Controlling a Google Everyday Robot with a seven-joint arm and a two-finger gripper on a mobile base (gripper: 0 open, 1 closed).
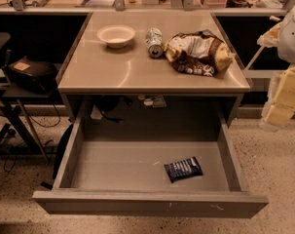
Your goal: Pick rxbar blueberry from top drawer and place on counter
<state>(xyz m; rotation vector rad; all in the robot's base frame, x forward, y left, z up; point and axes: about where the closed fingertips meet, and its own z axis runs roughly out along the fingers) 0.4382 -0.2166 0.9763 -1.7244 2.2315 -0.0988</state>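
The rxbar blueberry, a small dark navy wrapper with white lettering, lies flat on the floor of the top drawer, right of centre and near the front. The drawer is pulled fully out below the counter. My gripper hangs at the right edge of the view, beside the counter's right front corner, above and to the right of the drawer. It is well apart from the bar and holds nothing that I can see.
On the counter stand a white bowl, a can lying on its side and a large brown-and-white chip bag. A black bag on a stand is at the left. Speckled floor surrounds the drawer.
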